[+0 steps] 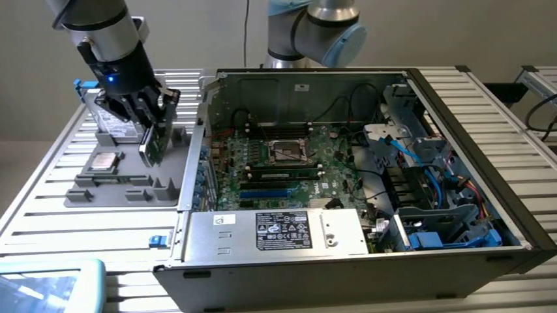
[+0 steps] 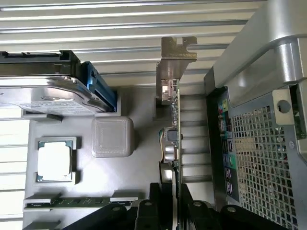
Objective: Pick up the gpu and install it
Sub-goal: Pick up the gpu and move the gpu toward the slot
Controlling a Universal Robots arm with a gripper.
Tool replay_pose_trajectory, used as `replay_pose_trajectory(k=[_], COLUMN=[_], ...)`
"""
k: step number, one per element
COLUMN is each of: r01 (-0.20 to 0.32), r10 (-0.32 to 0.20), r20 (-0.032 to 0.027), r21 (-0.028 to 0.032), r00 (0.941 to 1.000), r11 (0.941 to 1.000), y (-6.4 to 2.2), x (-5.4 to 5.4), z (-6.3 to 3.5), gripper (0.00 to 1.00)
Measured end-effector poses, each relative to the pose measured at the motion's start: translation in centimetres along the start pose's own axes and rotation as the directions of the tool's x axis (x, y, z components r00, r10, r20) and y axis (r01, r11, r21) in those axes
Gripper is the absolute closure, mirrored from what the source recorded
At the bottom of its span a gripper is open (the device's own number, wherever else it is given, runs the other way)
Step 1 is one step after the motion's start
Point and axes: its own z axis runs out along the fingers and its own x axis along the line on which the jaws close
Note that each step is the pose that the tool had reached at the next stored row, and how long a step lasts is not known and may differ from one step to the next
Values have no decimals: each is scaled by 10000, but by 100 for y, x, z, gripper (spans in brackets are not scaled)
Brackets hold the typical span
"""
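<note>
Grip of black gripper on thin green circuit-board gpu with silver metal end bracket, jaws closed partway against its two faces at the upper edge. Holds the card on edge over the grey plastic parts tray, at the side next to the open dark metal computer case. Sits just beside the silver hard drive, apart from the square processor chip.
</note>
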Motion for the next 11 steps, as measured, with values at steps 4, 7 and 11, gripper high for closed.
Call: replay_pose_trajectory(k=[4, 7, 11], r01=[-1, -2, -2], r10=[1, 2, 2], r20=[1, 1, 1], r21=[-1, 0, 0], r00=[10000, 10000, 10000], r11=[10000, 10000, 10000], y=[25, 44, 69], x=[2, 1, -2], z=[-178, -313, -495], gripper=[73, 73, 73])
